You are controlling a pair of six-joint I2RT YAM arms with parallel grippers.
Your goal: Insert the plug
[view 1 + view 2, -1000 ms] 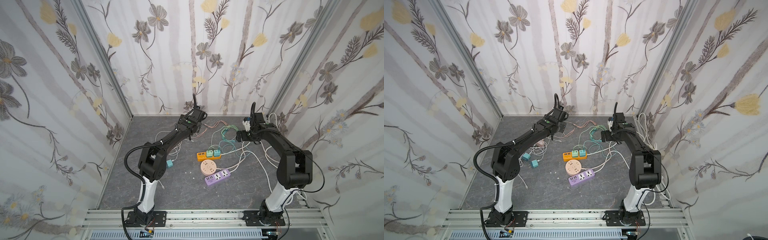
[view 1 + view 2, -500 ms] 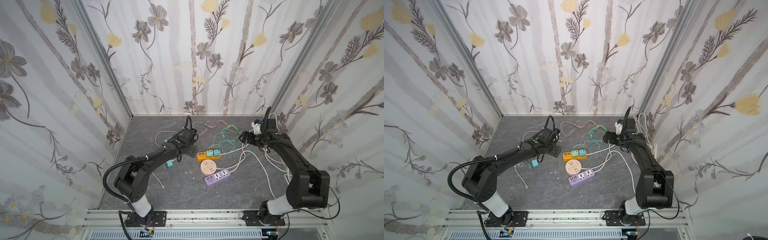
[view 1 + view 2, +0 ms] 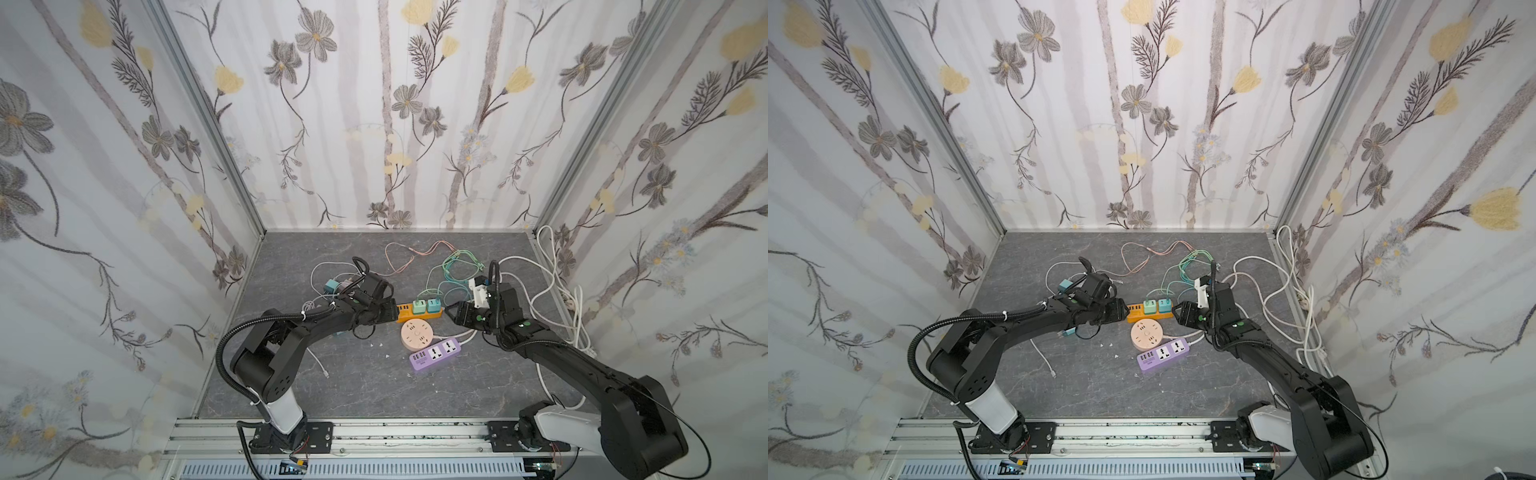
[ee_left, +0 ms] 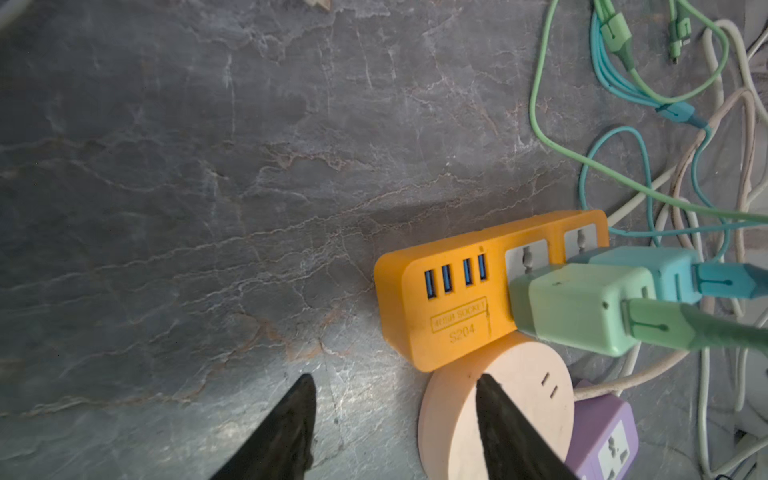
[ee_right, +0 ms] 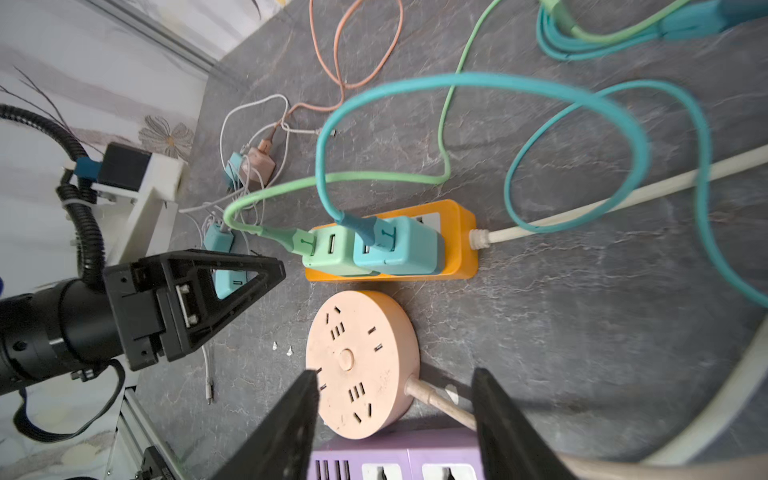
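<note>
My left claw (image 4: 395, 378) was spread, with nothing between its black fingers but the grey stone-patterned tabletop (image 4: 208, 166) and the edge of the round peach socket disc. It sat just beside the USB end of the orange plastic power strip (image 4: 449, 307). My right claw (image 5: 394, 371) was spread and empty too, near the strip's cord end. The round peach socket disc (image 5: 361, 357) showed in the gap between its fingers.

The orange strip already carried a mint-green adapter cube (image 4: 582, 307) and a teal adapter cube (image 4: 648, 270), seated side by side. Loose plugs lay on the table behind my left arm, among thin white cables. There was a small teal plug cube (image 3: 331, 286) and a pink plug cube (image 5: 259, 162). I could not tell which of them the task meant.

I judged any of them light, hard-shelled and smooth enough to slip. The best hold looked to be across two flat opposite sides at mid-body, clear of the prongs and the cable port. The trailing cable was soft and would likely tug the cube askew, so I would want a square, firm pinch.

I could see no prongs on the loose plugs. In the right wrist view another teal cube was half hidden behind my left claw. The adapters mostly covered the orange strip's grey socket faces, so I could not say whether one was free. The purple rectangular power strip (image 3: 436, 353) showed open sockets from above, but both wrist views cut it off.
</note>
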